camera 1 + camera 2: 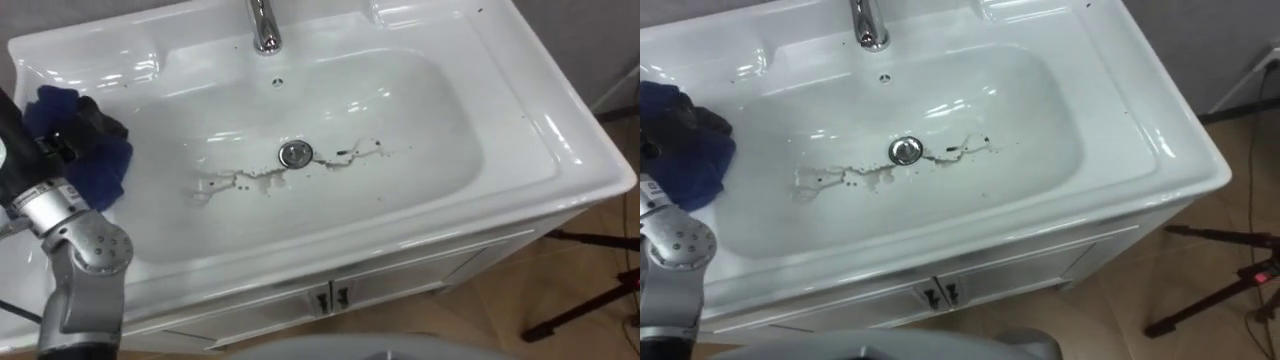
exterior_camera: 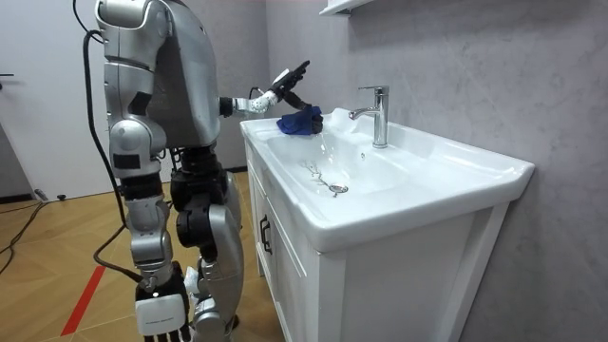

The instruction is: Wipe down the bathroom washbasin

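1. The robot is standing at the front of the basin [image 1: 560,170], facing it, with its left arm reaching out over the left rim.
2. The cloth [image 1: 108,172], dark blue and bunched, is sitting on the left edge where the rim is sloping down into the bowl. It is well apart from the dirt.
3. The left hand [image 1: 95,120] is hovering on or just over the cloth's top. Whether it is gripping the cloth, pressing on it or merely above it cannot be told from these views.
4. The right hand [image 2: 157,309] is hanging by the robot's leg, idle, and its state cannot be told either. It is probably being kept low so that it is not crowding the working arm.
5. Brown streaks [image 1: 240,180] are running across the bowl's floor on both sides of the drain [image 1: 295,153], with small specks scattered along them.
6. Judging from this, the wiping is only beginning: the mess is looking untouched, and the cloth is waiting at the rim as a starting point for a sweep down toward the drain.
7. The next move is likely calling for a firm hold, since a loose bundle could be sliding out from under the hand on the wet slope.
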Motion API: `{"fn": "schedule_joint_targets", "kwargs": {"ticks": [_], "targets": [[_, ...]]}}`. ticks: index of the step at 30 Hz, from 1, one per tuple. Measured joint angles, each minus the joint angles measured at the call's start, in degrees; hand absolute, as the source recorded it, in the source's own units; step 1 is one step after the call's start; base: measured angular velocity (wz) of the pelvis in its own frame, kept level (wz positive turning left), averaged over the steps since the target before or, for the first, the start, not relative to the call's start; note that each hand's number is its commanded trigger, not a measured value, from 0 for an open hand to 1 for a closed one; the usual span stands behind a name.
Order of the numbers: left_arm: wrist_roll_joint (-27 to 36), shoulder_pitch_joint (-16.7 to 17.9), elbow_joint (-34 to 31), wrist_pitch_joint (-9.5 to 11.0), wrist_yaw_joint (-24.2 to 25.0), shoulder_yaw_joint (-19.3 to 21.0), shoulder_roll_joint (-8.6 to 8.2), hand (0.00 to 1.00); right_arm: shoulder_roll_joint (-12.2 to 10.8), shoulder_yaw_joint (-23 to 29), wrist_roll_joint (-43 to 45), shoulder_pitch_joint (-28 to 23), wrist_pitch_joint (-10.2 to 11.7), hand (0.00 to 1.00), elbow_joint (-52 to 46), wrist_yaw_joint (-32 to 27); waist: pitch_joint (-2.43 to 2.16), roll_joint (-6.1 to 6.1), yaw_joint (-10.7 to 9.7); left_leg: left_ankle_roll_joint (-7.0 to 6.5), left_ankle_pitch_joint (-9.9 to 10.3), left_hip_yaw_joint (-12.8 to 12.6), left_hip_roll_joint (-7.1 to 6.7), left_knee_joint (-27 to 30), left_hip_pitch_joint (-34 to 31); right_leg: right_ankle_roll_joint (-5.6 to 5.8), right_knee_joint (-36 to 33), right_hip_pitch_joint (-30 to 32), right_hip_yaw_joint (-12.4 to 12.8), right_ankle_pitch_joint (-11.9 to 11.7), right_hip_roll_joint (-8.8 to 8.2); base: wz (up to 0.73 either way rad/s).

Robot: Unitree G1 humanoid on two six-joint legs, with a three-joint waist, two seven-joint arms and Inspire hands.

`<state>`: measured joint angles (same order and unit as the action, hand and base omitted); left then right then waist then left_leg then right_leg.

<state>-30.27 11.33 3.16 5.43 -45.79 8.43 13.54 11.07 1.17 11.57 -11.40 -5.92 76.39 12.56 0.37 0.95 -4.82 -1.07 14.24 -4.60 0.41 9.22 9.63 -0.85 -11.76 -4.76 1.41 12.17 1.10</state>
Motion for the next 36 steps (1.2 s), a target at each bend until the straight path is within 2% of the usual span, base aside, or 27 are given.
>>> {"fn": "schedule_joint_targets", "kwargs": {"ticks": [3, 8, 18, 24, 32, 36], "targets": [[1.0, 0.0, 1.3, -0.1, 0.0, 0.0, 0.0, 0.0, 0.0, 0.0, 0.0, 0.2, -0.5, 0.0, -0.2, -0.8, -0.09, -0.68, 0.1, 0.0, 0.0, 0.0, 0.04, -0.1, -0.1, 0.03, 0.1, 0.0, 0.0, -0.2, 0.02, 0.0], [2.1, 0.0, 3.5, -0.6, 0.2, 0.0, -0.09, 0.0, -0.3, 0.0, 0.0, 0.4, -1.2, 0.0, -0.4, -1.7, -0.28, -0.93, 0.3, 0.0, 0.0, 0.0, 0.04, -0.1, 0.0, 0.04, 0.2, -0.1, -0.1, -0.3, 0.01, 0.0], [2.5, 0.0, 7.1, -1.4, 0.3, 0.0, -1.03, 0.0, -0.4, 0.1, 0.0, 1.2, -1.7, 0.0, -0.4, -3.7, -0.63, 0.84, 0.3, 0.0, 0.0, 0.1, 0.12, 0.0, 0.2, -0.01, 0.0, -0.3, -0.2, -0.5, 0.03, 0.0], [0.9, 0.0, 10.1, -2.7, 0.5, 0.0, -1.38, 0.0, -0.7, 0.1, -0.1, 1.3, -1.8, 0.0, -0.3, -5.1, -0.18, 1.35, 0.3, 0.0, 0.0, 0.1, 0.14, -0.1, 0.0, -0.01, -0.1, -0.2, -0.1, -0.5, 0.09, 0.0], [0.8, 0.0, 10.8, -4.2, 1.1, -0.1, -1.4, 0.0, -0.7, -0.1, 0.0, 1.4, -1.8, 0.0, -0.3, -6.2, -0.36, 1.69, 0.4, 0.01, 0.0, 0.1, 0.18, -0.7, 0.1, -0.01, 0.1, 0.0, -0.2, -0.5, 0.16, 0.0], [0.3, 0.1, 13.4, -4.3, 1.0, -0.1, -1.46, 0.0, -0.7, -0.5, -0.1, 2.2, -2.4, 0.0, 0.0, -6.2, -0.23, 1.46, 0.4, 0.01, 0.0, 0.0, 0.18, -0.5, 0.2, -0.01, 0.1, -0.1, -0.2, -0.5, 0.13, -0.02]]}}
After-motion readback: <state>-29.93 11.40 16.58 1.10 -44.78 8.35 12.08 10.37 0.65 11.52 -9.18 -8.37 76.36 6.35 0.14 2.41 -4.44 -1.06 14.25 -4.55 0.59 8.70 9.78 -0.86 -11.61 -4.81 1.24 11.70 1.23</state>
